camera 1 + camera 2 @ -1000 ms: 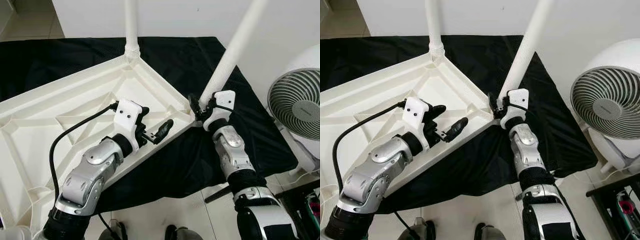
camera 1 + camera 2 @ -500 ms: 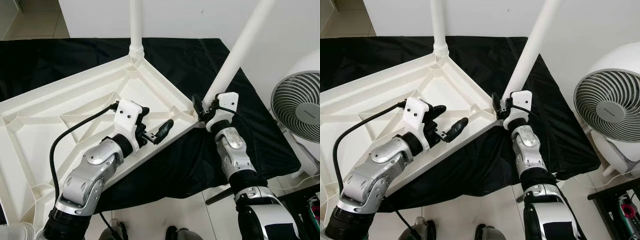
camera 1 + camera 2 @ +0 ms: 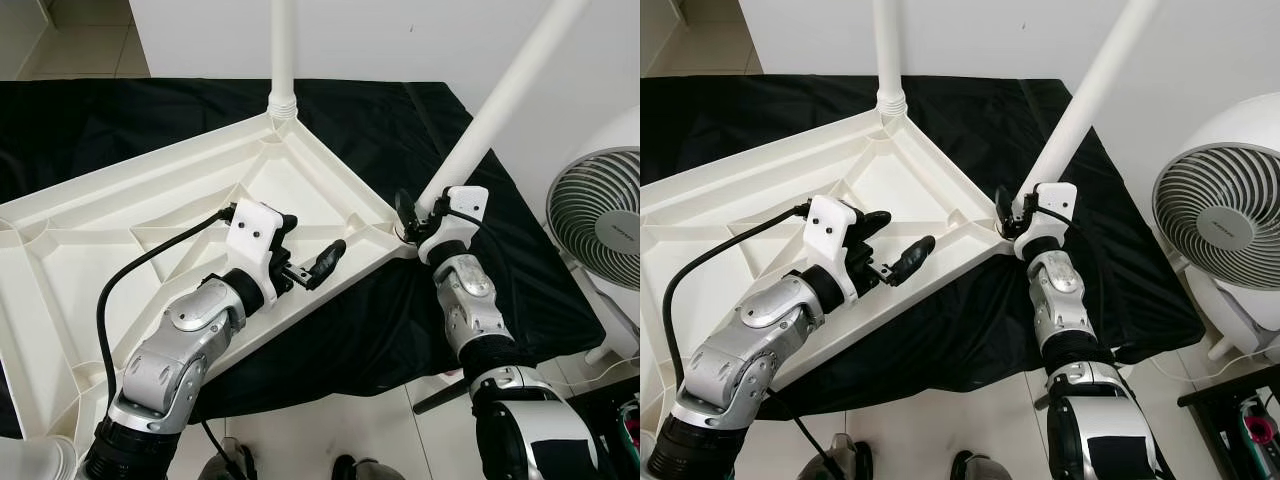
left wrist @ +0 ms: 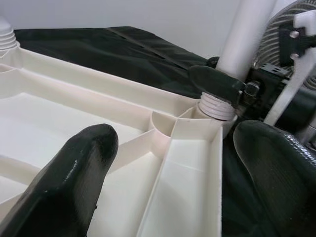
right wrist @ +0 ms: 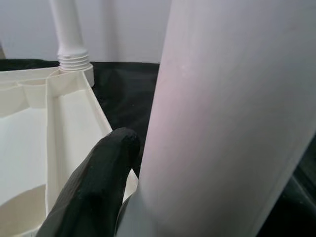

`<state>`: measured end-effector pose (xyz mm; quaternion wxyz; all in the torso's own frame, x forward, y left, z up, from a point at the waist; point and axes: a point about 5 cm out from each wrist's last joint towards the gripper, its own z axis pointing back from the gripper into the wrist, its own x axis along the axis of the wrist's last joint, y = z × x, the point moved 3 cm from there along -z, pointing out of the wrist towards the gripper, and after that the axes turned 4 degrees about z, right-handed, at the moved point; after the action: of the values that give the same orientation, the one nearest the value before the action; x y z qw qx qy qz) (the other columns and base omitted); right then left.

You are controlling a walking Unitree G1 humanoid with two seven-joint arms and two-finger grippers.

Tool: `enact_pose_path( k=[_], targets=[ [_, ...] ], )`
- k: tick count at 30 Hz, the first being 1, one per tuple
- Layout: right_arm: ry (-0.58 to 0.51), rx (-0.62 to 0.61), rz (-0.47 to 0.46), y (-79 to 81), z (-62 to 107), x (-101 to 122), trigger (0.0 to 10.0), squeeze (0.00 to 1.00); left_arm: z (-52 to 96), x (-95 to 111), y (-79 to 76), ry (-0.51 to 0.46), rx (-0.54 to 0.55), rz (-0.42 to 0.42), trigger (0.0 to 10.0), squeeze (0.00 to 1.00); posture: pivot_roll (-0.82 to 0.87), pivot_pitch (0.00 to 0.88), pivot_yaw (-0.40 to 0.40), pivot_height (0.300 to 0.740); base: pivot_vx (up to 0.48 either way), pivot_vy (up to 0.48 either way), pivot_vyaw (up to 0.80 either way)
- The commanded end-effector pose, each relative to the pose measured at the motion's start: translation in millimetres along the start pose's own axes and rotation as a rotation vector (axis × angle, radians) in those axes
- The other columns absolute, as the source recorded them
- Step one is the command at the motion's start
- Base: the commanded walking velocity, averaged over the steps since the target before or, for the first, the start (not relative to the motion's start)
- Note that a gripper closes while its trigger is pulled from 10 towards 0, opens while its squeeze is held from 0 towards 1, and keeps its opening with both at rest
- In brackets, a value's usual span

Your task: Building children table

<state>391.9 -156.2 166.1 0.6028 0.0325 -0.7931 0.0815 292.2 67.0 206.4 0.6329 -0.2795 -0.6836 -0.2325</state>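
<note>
A white plastic table top lies upside down on a black cloth, its ribbed underside facing up. One white leg stands upright in the far corner socket. A second white leg leans out to the right from the right corner socket. My right gripper is shut on the base of this leaning leg, with one black finger against its side. My left gripper hovers open over the ribs near the right corner, holding nothing, with its fingers spread wide.
A white fan stands on the floor to the right, close to the leaning leg. Beside my right arm, at the lower right, is a dark rack. Light tiled floor runs along the cloth's near edge. A white wall stands behind.
The whole view has shifted a little. The leaning leg tilts further to the right, and my right gripper has moved right with it. The left gripper stays open in the same place.
</note>
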Motion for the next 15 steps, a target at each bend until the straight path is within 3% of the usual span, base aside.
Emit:
enact_pose_path(
  k=[1,6,15],
  targets=[
    [0.124,0.016,0.021,3.1,18.3,-32.1,10.0,0.00,1.6,-0.9,-1.7,0.009,-0.011,0.003,10.0,0.00,0.14,0.173,-0.054,0.740,0.000,0.000,0.00],
    [0.069,0.064,0.103,14.1,38.1,-35.8,10.0,0.00,3.5,-0.1,0.0,0.007,0.002,0.003,10.0,0.00,0.14,0.181,-0.052,0.740,0.000,0.000,0.00],
    [0.066,0.062,0.114,17.1,53.6,-43.8,10.0,0.00,4.1,0.5,1.5,0.007,0.005,0.007,10.0,0.00,0.13,0.190,-0.037,0.740,0.000,0.000,0.00]
  ],
)
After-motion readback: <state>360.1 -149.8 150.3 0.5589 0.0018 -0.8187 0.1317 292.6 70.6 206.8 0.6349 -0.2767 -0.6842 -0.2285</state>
